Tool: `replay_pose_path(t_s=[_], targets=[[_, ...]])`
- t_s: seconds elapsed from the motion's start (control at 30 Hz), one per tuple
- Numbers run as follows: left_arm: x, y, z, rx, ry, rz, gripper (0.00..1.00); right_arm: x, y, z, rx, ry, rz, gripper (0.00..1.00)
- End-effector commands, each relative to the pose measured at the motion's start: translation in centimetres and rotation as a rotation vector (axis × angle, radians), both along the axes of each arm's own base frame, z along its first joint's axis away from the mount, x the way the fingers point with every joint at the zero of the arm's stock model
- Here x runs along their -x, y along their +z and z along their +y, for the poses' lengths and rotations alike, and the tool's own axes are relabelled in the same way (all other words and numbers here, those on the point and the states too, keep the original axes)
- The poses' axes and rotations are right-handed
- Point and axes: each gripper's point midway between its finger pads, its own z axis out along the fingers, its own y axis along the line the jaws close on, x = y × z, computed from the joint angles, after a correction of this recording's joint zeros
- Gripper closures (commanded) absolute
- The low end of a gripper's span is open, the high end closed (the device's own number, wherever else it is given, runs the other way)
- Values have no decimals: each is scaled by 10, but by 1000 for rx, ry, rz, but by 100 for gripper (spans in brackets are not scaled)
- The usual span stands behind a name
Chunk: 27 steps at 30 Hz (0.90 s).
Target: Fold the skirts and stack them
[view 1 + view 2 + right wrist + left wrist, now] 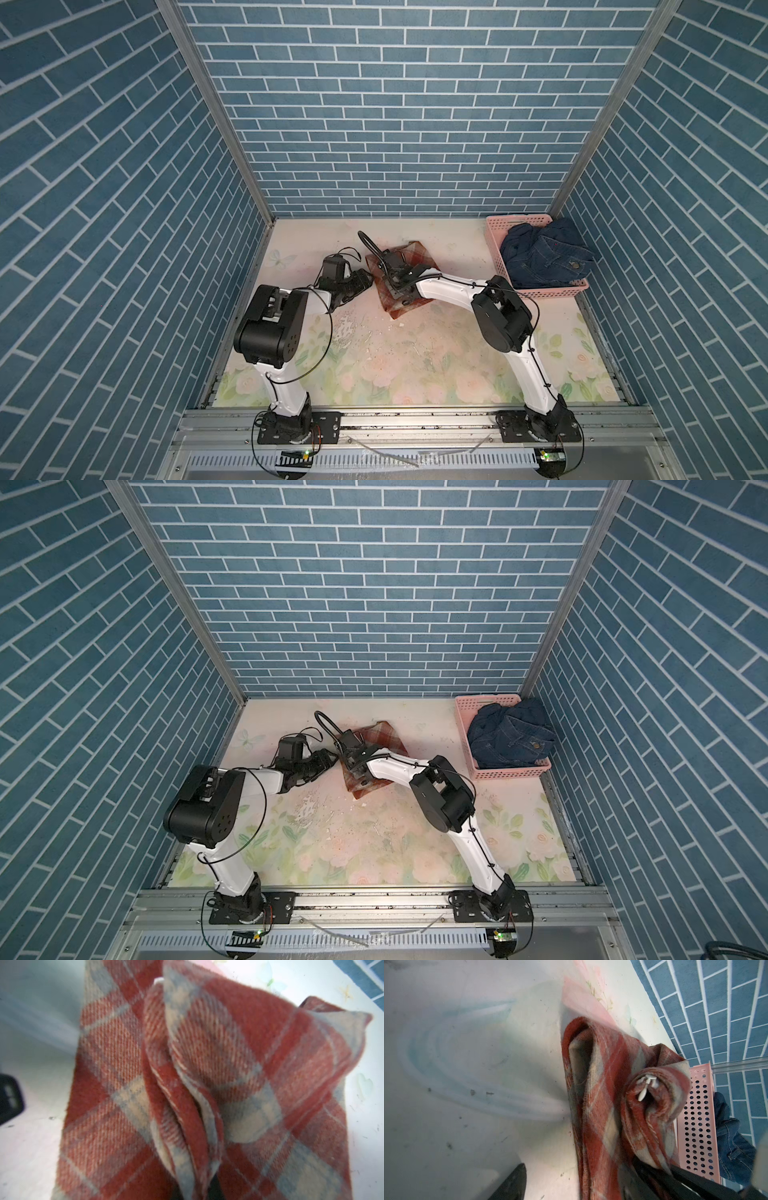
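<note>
The table point(415, 353), covered in a faded floral print, carries the basket point(495, 243) at its far right corner, against the brick-pattern wall. Both arms reach in from the near rail, and both wrists end left of the basket.

The basket is pink and perforated. The denim skirts point(544, 255) are heaped in it, crumpled and unfolded, and spill over the rim on the side away from the arms.

The plaid skirt point(419, 258) lies on the table well left of the basket, apart from it, folded into a rough square set cornerwise. Its layers are loose. In the right wrist view a ridge of cloth point(207, 1084) stands up from the flat part.

The right gripper point(400, 291) sits on the plaid skirt, on the half farther from the basket, with its jaws closed and pinching that ridge.

The left gripper point(362, 279) is at the plaid skirt's edge farthest from the basket. Its jaws are apart and grip nothing. One finger point(512, 1182) shows over bare table beside the cloth.

A small white plastic tag point(646, 1085) pokes from a rolled corner of the plaid skirt.
</note>
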Motion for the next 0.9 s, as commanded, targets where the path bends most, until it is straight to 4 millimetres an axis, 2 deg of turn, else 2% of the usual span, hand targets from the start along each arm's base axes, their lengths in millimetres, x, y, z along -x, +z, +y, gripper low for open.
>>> replay_pose_path(t_s=[0.0,0.2,0.43,0.5,0.6,0.7,0.87], targets=[[52,-75,20,-70,44,281,36,-2,66,1,-96,-1,-73,100],[51,-81,14,-84,35,279,47,5,90,-1,-158,9,-72,100],[46,-85,8,-107,22,276,60,14,103,2,-222,17,-48,100],[46,-87,6,-112,19,278,62,16,103,4,-239,18,-32,100],[45,-90,3,-117,13,281,71,21,97,10,-261,27,-1,100],[44,-94,0,-128,5,288,84,26,91,16,-279,34,30,100],[42,-98,-4,-142,-5,289,95,31,84,22,-304,38,64,100]])
